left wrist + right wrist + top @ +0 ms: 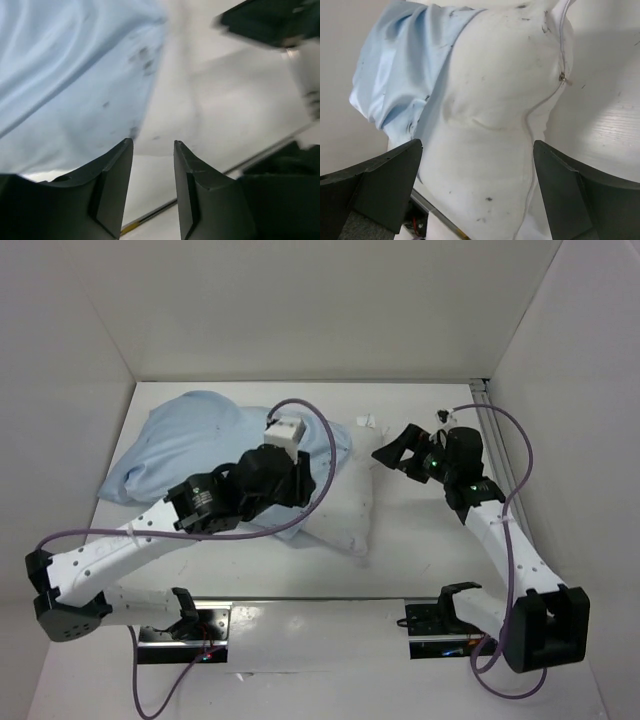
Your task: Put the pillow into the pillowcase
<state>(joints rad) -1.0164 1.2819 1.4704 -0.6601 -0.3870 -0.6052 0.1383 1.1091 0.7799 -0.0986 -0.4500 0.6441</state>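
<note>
white-walled bench (420, 550) | pillowcase (185, 445) bunched at 10 o'clock, pillow (345, 510) half in, bare end poking toward 4, guessing so the right arm can shove it | left gripper (152, 145) part-spread over the case edge, pinching nothing | right gripper (477, 145) spread wide at pillow's 3, empty

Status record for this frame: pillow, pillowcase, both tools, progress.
pillow: partly inside, right end bare on the table
pillowcase: wrinkled, covers the pillow's left part
left tool: over the pillowcase edge, jaws apart, nothing between
right tool: jaws wide, empty, facing the pillow's bare end
progress: insertion not finished
</note>
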